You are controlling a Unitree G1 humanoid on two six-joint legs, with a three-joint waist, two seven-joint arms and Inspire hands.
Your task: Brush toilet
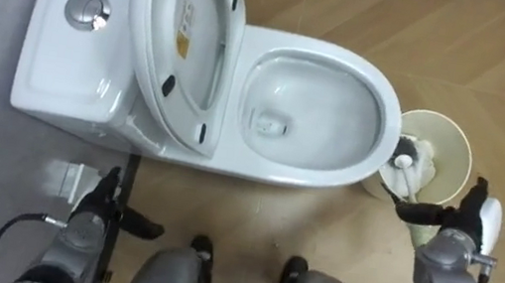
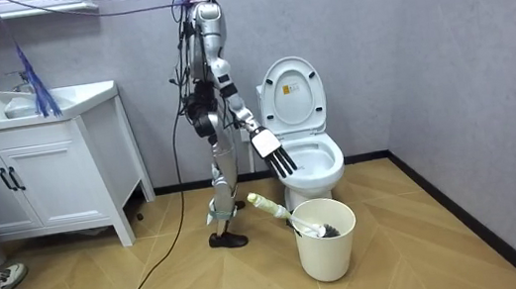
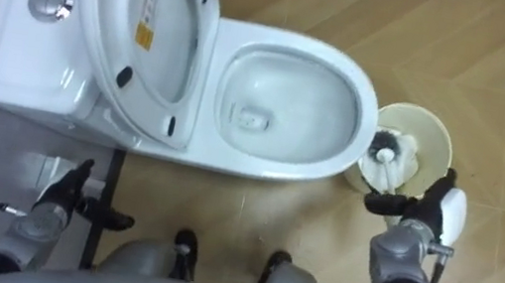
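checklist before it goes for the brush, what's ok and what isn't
1. Seat and lid raised: ok, both are tipped back towards the tank.
2. Bowl free of objects: ok.
3. Brush within reach: ok, it stands head down in the bucket at the bowl's front, on the robot's right.
4. Right hand gripping the brush: not ok. The fingers are straight beside the handle and not closed on it.
5. Left hand out of the way: ok, it is low beside the tank, open.
6. Bucket steady enough for a pull: cannot tell.
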